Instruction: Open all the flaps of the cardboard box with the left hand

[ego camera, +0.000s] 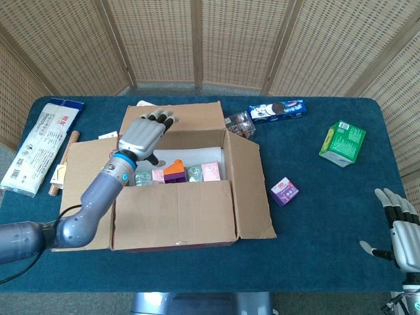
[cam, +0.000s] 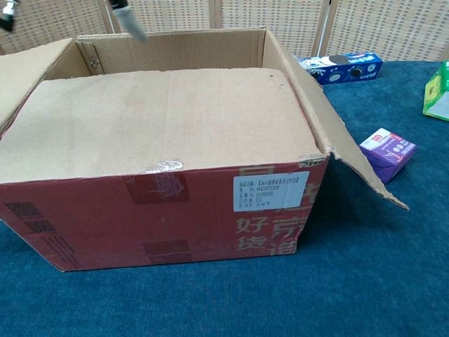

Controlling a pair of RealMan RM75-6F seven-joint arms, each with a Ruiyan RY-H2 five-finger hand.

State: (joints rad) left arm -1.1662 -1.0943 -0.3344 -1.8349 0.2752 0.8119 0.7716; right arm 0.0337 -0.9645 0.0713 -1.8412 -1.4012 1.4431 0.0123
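The cardboard box (ego camera: 177, 197) stands mid-table, its red front (cam: 168, 210) filling the chest view. Its back flap (ego camera: 177, 117) leans outward, and the left flap (ego camera: 79, 177) and right flap (ego camera: 252, 187) lie spread. Over the near half of the opening lies the front flap (ego camera: 177, 210), a flat brown sheet (cam: 161, 116) in the chest view. My left hand (ego camera: 144, 134) hovers over the box's back-left corner, fingers apart and holding nothing; one fingertip (cam: 131, 20) shows at the top of the chest view. At the table's bottom right my right hand (ego camera: 401, 228) is open and empty.
Small pink, green and orange cartons (ego camera: 176, 172) sit inside the box. A blue cookie pack (ego camera: 277, 110), a green carton (ego camera: 342, 140) and a purple box (ego camera: 284, 191) lie to the right. A white packet (ego camera: 42, 144) lies at the left. Wicker screens stand behind.
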